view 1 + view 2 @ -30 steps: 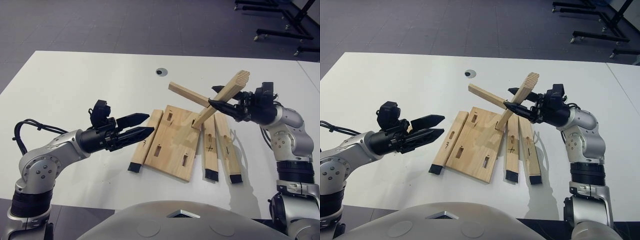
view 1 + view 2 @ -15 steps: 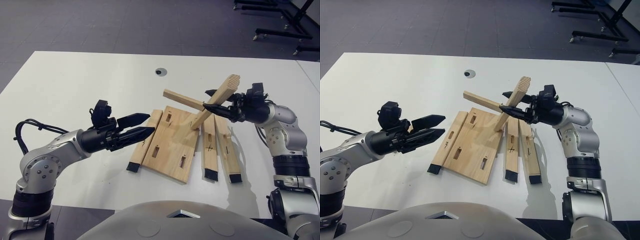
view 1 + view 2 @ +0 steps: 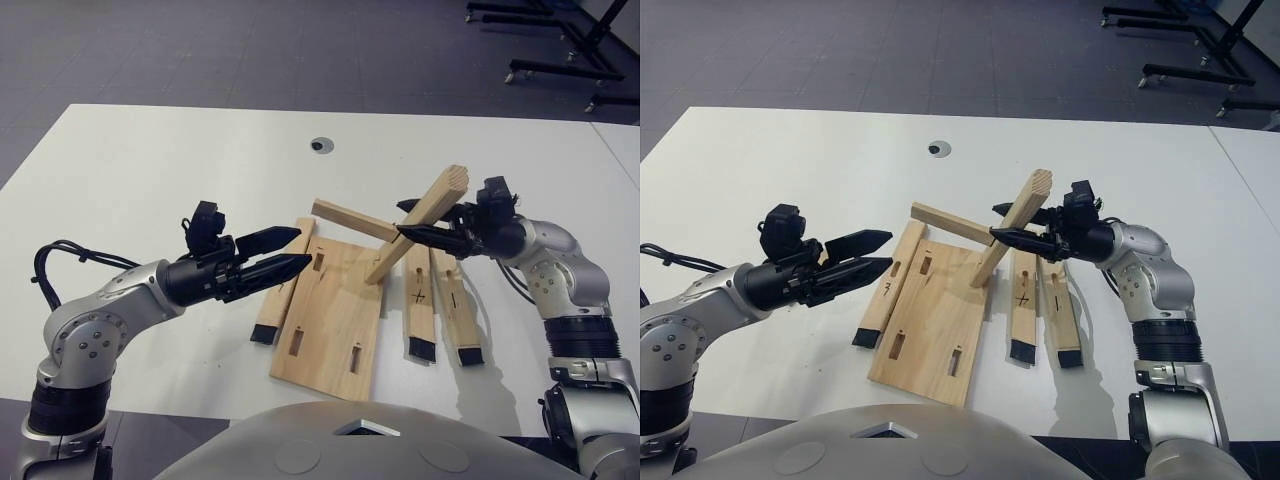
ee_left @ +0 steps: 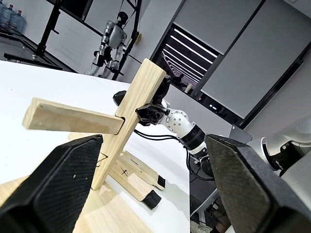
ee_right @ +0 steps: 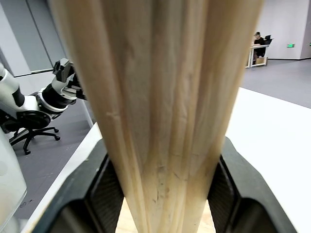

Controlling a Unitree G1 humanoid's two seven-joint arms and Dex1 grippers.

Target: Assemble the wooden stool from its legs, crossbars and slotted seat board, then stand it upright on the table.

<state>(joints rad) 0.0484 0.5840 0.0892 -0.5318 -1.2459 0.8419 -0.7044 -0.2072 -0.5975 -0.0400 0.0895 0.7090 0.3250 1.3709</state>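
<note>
Pinching tilted leg [image 3: 440, 195], crossbar [image 3: 350, 220] attached, in right gripper [image 3: 402, 220]; lower end on board's [image 3: 325, 320] far-right corner, probably seeking a slot. Hovering left gripper [image 3: 300, 247], fingers spread, just left of board, likely ready to steady. Leaving spare legs [image 3: 418, 300] flat either side of board.

Two legs lying side by side carry pen marks — the inner leg [image 3: 1022, 310] a plus-like sign, the outer leg [image 3: 1060, 315] a single stroke.
</note>
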